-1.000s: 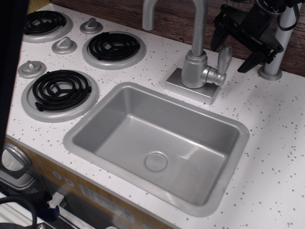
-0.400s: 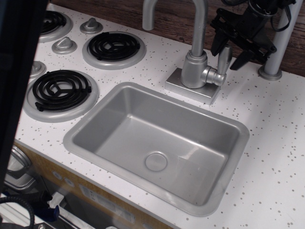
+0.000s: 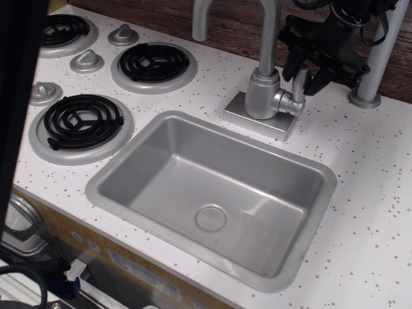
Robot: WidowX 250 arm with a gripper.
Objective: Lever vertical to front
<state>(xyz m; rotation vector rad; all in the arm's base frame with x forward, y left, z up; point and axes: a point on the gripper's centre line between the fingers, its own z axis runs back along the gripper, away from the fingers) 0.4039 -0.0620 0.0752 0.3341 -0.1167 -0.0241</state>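
Observation:
The lever (image 3: 299, 85) is a small silver-grey paddle standing upright on the right side of the faucet body (image 3: 262, 93), joined to it by a short stub. My black gripper (image 3: 303, 71) comes in from the upper right and is open. Its two fingers (image 3: 289, 63) straddle the upper part of the lever, one on each side. The lever's top shows between the fingers. I cannot tell whether the fingers touch it.
The tall curved spout (image 3: 235, 13) rises from the faucet body. The grey sink (image 3: 135, 149) lies in front. Black stove burners (image 3: 154, 63) and grey cone knobs (image 3: 86, 61) are at the left. A grey post (image 3: 376, 61) stands at the right. A dark blurred edge covers the far left.
My gripper has moved left and down, from beside the lever to around its upper part. The lever still stands upright.

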